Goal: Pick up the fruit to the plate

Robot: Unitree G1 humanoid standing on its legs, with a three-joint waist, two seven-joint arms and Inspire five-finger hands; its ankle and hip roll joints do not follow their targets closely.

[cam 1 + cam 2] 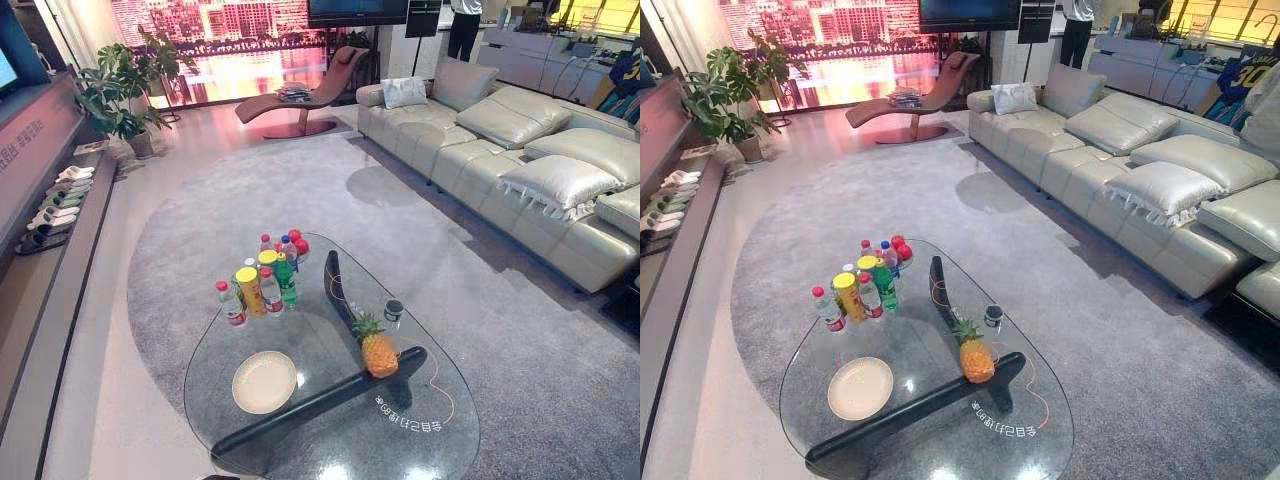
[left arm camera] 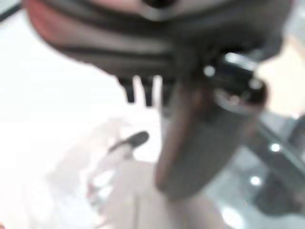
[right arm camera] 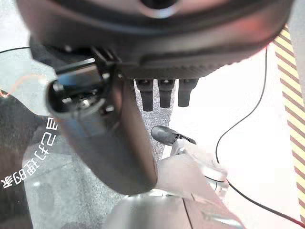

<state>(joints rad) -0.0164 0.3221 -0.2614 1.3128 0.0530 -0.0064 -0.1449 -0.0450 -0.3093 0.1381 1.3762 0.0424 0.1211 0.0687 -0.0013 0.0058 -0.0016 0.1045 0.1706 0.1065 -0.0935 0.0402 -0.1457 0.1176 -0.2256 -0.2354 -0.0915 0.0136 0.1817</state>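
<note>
Left eye view | pineapple (image 1: 379, 352) upright toward glass table's (image 1: 212, 345) right edge | white plate (image 1: 264, 381) by left edge, well apart | left hand (image 2: 157, 38), right hand (image 3: 157, 38): fingers straight, relaxed

pineapple (image 1: 378, 352): 1; plate (image 1: 264, 381): 1; small cup (image 1: 393, 311): 1; bottles (image 1: 270, 291): several (overlapping, uncountable)

Left hand (image 2: 157, 43): open, fingers (image 2: 147, 90) straight in a short row, thumb (image 2: 195, 138) extended beside them and apart from them, not curled in. Right hand (image 3: 157, 43): same pose, fingers (image 3: 164, 93) straight and relaxed, thumb (image 3: 109, 138) stuck out clear of the row. Neither hand is touching or gripping anything.
</note>
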